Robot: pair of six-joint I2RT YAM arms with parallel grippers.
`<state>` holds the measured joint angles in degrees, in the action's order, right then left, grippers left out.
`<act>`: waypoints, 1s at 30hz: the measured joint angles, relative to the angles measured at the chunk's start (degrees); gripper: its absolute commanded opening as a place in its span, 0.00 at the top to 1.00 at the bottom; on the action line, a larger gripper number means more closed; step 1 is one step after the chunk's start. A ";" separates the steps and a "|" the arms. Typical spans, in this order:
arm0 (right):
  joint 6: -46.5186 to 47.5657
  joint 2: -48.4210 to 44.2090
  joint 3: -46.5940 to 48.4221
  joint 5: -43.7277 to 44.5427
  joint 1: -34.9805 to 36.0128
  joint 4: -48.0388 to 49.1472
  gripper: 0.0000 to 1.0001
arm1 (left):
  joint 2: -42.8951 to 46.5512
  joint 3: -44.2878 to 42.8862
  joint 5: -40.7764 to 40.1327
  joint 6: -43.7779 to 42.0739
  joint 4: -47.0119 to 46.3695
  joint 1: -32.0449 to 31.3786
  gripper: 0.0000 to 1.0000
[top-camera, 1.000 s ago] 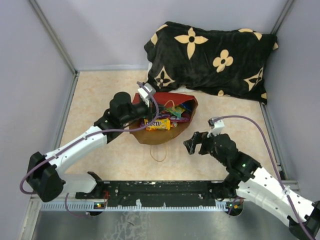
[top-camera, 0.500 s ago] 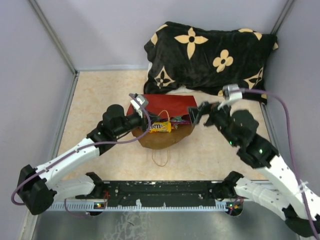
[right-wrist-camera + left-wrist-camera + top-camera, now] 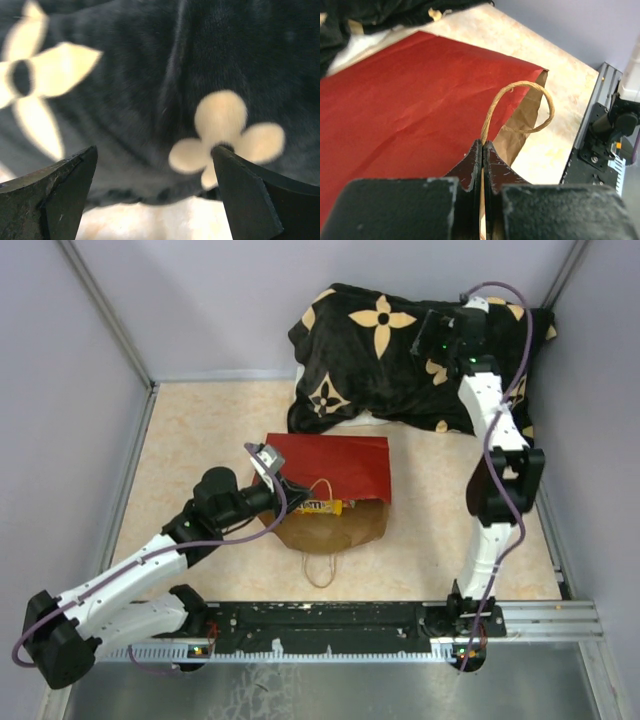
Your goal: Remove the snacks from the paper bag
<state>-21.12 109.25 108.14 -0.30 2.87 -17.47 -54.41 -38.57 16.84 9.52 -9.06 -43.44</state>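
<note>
Top view: the counter (image 3: 200, 430) is a beige, marbled slab boxed in by pale lilac walls (image 3: 200, 310), with metal strips running up the far corners. A black rail (image 3: 320, 618) along the near edge carries both arm bases. The bag (image 3: 335, 462) lies flat mid-counter, red side up, its brown mouth facing the rail. A yellow pack (image 3: 318, 507) shows at the mouth, inside the bag. A bit of another pack can be made out just right of it. The left claw (image 3: 296, 494) sits at the mouth's left edge. A loose handle (image 3: 320, 570) lies on the counter just below the bag. The pillow (image 3: 400, 370) fills the far right corner, its near edge just beside the bag. The right arm stands tall, and the right claw (image 3: 432, 337) hangs over the pillow, well apart from the bag.

Left wrist: the left claw (image 3: 483, 155) is pinched tight on a twine loop (image 3: 520, 107) that arches above the red paper (image 3: 395, 110). Brown lining (image 3: 520, 132) shows past it, then beige counter (image 3: 560, 85) and the rail (image 3: 600, 135).

Right wrist: the right claw (image 3: 154, 152) is spread wide and holds nothing. Blurred black plush with cream flowers (image 3: 150, 75) fills the frame. A pale strip runs along the bottom, too blurred to identify.
</note>
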 measured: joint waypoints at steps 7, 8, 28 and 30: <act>4.48 23.08 21.75 4.72 0.63 -7.69 0.44 | 0.28 3.69 0.52 2.38 0.04 -0.85 1.00; 4.98 24.02 22.71 5.25 0.81 -7.76 0.71 | 0.04 3.82 0.57 2.54 0.04 -0.98 1.00; 11.08 26.82 36.79 9.03 24.28 -7.17 1.00 | -1.09 6.99 0.72 8.13 -2.56 -1.86 1.00; 11.08 27.98 36.81 3.48 27.30 -4.59 1.00 | -0.74 7.32 0.28 8.94 -2.60 -1.86 1.00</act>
<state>-10.04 137.23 144.94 3.18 30.17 -22.06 -55.16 -31.24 17.12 18.46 -11.66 -45.30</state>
